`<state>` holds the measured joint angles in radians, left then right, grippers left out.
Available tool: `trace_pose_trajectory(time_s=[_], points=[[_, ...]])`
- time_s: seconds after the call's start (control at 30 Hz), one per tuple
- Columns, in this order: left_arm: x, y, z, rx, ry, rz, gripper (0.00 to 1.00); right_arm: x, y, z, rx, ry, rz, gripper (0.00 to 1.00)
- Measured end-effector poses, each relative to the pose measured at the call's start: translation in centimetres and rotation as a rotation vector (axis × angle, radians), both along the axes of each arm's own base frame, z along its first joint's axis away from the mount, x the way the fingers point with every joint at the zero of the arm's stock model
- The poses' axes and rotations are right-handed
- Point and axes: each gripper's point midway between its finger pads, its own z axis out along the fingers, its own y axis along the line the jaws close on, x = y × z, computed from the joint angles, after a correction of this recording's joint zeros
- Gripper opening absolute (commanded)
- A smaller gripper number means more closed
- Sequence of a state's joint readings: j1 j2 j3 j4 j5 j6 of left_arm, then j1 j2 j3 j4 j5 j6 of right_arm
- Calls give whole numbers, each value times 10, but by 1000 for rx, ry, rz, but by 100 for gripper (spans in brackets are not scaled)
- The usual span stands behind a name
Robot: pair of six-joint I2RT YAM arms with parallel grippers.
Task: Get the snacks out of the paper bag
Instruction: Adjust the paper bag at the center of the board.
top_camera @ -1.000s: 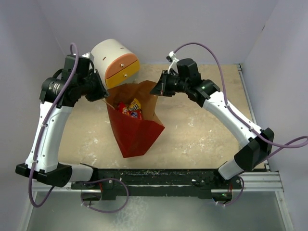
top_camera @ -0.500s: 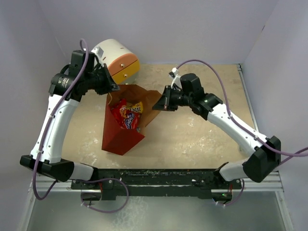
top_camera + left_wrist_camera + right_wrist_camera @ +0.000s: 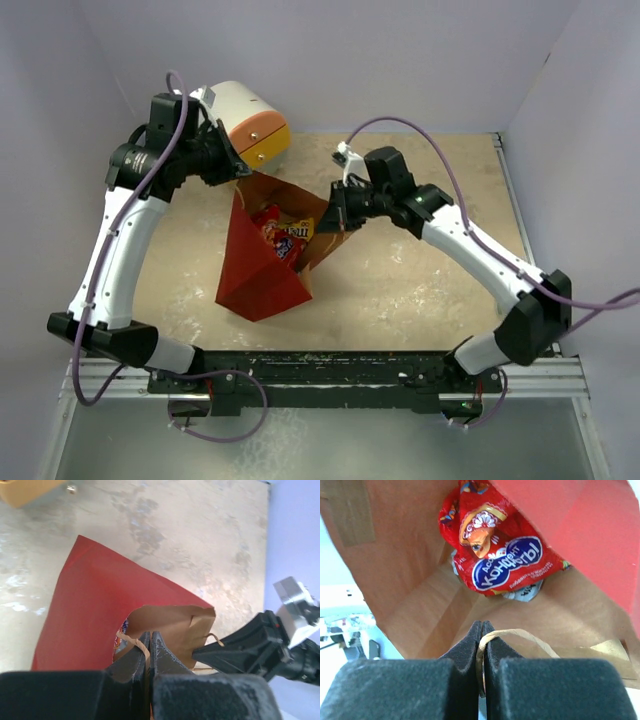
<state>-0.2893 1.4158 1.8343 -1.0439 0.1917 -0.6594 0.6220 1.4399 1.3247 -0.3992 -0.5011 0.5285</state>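
Observation:
The red paper bag [image 3: 262, 268] hangs above the table, its mouth held wide between my two arms. My left gripper [image 3: 238, 176] is shut on one twisted brown handle [image 3: 134, 641] at the bag's far-left rim. On the right rim, my right gripper [image 3: 333, 216] is shut on the other handle [image 3: 520, 636]. Snacks lie inside: a big red packet [image 3: 503, 555] with a blue-white logo, a yellow-orange packet [image 3: 299, 230] beside it, and a pale wrapper [image 3: 524, 593] underneath. The bag's kraft brown inside [image 3: 415, 585] shows in the right wrist view.
A white cylindrical drawer unit [image 3: 246, 120] with orange and yellow fronts lies at the back left, just behind my left gripper. Pale grey walls close in the beige table [image 3: 420, 280] on three sides.
Both arms shifted with the handles in grip; the bag's mouth turned and tilted, and the bag's base swung a little left. The snacks shifted inside it.

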Motion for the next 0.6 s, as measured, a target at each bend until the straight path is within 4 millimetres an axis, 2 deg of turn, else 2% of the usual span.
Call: trace_pose_trajectory(time_s=[0.1, 0.2, 0.4, 0.5, 0.6], points=[[11, 13, -2, 73, 6, 60, 0, 13, 18, 8, 11, -47, 73, 3], [19, 19, -3, 124, -2, 66, 0, 16, 35, 13, 25, -83, 137, 3], [39, 14, 14, 163, -64, 16, 0, -10, 66, 11, 48, -102, 250, 4], [45, 5, 13, 141, -68, -26, 0, -24, 69, 4, 37, -102, 286, 7], [46, -9, -4, 89, -35, -68, 0, -31, 56, -15, -23, -83, 302, 12]])
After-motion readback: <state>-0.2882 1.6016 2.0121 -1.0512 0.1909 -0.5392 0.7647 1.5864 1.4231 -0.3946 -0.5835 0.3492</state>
